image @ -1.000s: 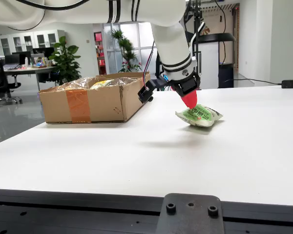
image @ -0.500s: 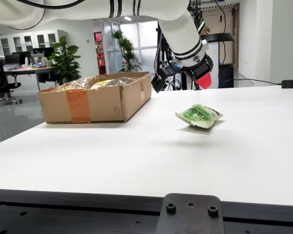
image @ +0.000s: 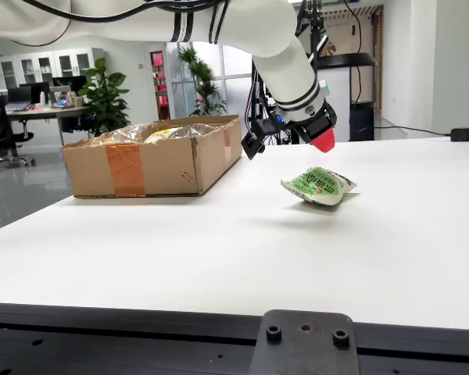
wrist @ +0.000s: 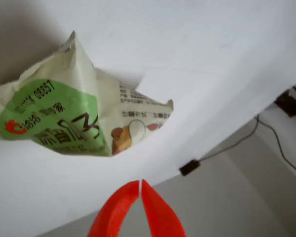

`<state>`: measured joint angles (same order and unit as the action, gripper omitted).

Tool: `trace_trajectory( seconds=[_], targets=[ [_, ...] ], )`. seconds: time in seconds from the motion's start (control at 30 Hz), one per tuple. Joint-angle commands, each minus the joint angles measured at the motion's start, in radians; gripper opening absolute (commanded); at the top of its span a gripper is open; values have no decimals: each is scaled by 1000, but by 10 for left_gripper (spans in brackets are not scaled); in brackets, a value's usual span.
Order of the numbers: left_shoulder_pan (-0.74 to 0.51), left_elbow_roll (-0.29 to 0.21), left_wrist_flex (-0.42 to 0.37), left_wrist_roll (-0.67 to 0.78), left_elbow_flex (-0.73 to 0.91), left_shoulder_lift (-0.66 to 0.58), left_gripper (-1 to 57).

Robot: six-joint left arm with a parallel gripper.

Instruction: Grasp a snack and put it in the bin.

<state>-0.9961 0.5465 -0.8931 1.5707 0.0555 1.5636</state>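
Observation:
A green and white snack bag (image: 319,185) lies on the white table (image: 219,250), right of centre in the side view. My gripper (image: 324,141) hangs a little above it, its red fingertips (image: 325,144) pointing down and pressed together with nothing between them. The close view from the gripper looks down on the snack bag (wrist: 79,118), with the shut gripper (wrist: 140,183) below it in the picture and apart from it. The cardboard box (image: 152,160) stands at the left of the table, with wrapped snacks (image: 166,133) showing inside.
A black power adapter (image: 467,134) with a cable sits at the table's far right edge, and the adapter (wrist: 189,167) also shows in the close view. A black mount (image: 301,344) sits at the table's front edge. Office desks and plants stand behind.
One second ago the fingertips were down at the snack bag. The gripper then rose up and right without it, and has since dropped slightly. The bag has not moved.

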Motion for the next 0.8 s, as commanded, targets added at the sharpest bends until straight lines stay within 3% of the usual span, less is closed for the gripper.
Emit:
trace_trajectory(
  seconds=[0.03, 0.4, 0.8],
  targets=[
    [12, -2, 34, 0, 38, 0, -1],
    [15, -16, 69, 0, 114, 5, -2],
    [-45, -139, -120, 0, 137, 6, -2]
  ],
)
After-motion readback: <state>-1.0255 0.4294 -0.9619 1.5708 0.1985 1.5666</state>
